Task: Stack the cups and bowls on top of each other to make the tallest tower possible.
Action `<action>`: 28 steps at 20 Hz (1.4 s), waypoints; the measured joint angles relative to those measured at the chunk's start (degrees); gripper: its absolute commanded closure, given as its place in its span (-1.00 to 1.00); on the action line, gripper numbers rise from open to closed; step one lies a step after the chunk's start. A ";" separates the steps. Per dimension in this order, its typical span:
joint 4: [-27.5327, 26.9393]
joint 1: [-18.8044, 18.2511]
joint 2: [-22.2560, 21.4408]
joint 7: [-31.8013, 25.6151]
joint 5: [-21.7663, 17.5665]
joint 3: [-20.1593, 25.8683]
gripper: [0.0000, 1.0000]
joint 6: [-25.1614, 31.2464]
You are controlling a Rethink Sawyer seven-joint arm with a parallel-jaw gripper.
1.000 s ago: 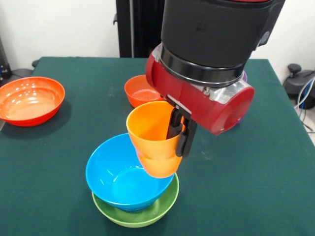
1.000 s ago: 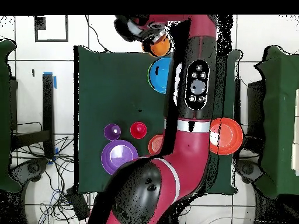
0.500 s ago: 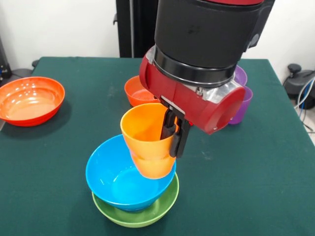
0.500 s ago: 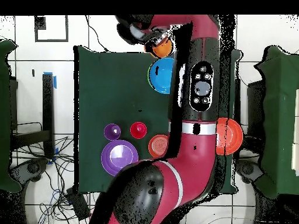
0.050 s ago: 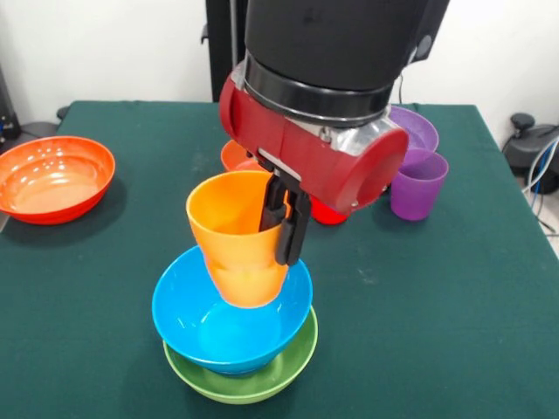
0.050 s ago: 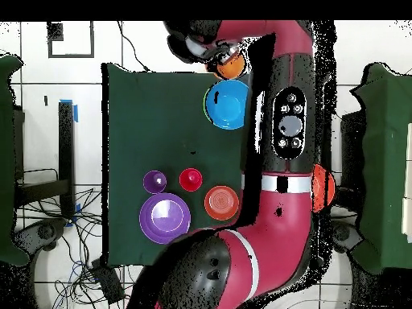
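My gripper [image 5: 284, 229] is shut on the rim of the orange cup [image 5: 229, 237], one finger inside and one outside. The cup hangs tilted, its base well above the near edge of the light blue bowl [image 5: 196, 323]. That bowl sits nested in the lime green bowl [image 5: 262, 381] at the table's near edge. In the overhead view the orange cup [image 6: 230, 67] lies by the blue bowl [image 6: 226, 105], with the gripper [image 6: 216, 53] beside it. A purple cup [image 5: 417, 182] and a red cup [image 5: 327, 212] stand behind the arm.
A wide orange-red bowl [image 5: 54, 177] sits at the far left. The wide purple bowl [image 5: 412, 127] lies behind the purple cup, and a small orange bowl [image 5: 234, 154] peeks out behind the arm. Overhead, the arm [image 6: 288, 129] covers most of the orange-red bowl [image 6: 327, 187].
In the front view the arm has carried the orange cup leftward, from the blue bowl's right rim to nearer its middle. The purple and red cups have come into view.
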 measured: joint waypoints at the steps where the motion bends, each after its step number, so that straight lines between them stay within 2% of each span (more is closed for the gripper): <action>1: 0.20 0.00 -0.16 0.00 0.27 -0.30 1.00 -0.22; 10: 2.90 0.25 -1.68 0.00 3.12 -4.62 1.00 -3.36; 28: 3.27 5.14 -0.62 0.00 3.35 -11.21 1.00 -6.29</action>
